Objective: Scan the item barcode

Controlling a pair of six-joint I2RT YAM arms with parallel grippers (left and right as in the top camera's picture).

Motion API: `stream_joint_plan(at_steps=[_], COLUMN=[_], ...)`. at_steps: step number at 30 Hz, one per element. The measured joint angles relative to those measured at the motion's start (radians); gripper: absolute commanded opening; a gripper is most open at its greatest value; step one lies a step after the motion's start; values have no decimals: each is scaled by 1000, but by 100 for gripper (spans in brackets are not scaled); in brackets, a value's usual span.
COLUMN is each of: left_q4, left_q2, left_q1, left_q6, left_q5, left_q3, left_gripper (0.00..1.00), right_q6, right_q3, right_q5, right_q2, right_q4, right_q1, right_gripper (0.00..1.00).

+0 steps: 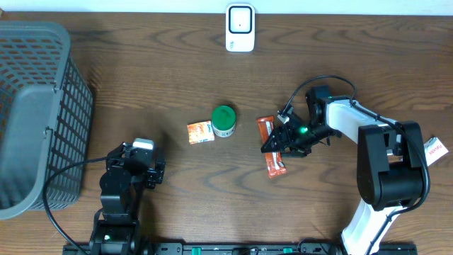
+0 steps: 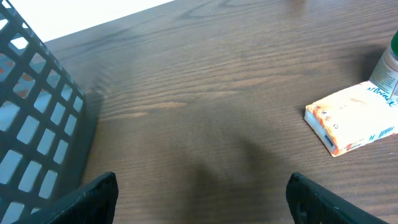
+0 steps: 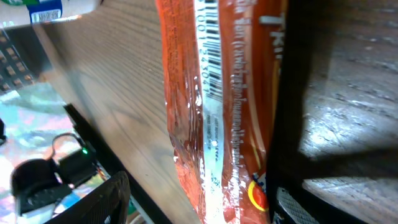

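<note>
Right fingers are straddling the orange packet on the counter, spread, not gripping; barcode facing up for scanning. Left fingers are idling wide open, empty.

The orange wrapper lies lengthwise on the dark wood worktop, between the two fingers. The fingers stand apart. One is clear of the wrapper. The other, mostly out of frame, sits just beside its edge. The barcode faces up, ahead of the fingertips. A white label with blue print shows far ahead, off to one side.
</note>
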Motion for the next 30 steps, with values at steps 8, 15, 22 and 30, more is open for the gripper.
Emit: stream_joint_plan(at_steps=[8, 15, 22, 30], left_q4=[0, 0, 0, 0], left_q2=[0, 0, 0, 0], left_q1=[0, 0, 0, 0], left_q6=[0, 0, 0, 0], left_q5=[0, 0, 0, 0], left_q3=[0, 0, 0, 0], left_gripper=[87, 87, 87, 87], right_q6=[95, 112, 93, -12], right_q3=[-15, -13, 1, -38], right_q5=[75, 93, 180, 406], right_q2=[2, 6, -43, -401], right_q4=[31, 35, 34, -31], right_q1=[-1, -1, 24, 39], right_gripper=[2, 1, 1, 1])
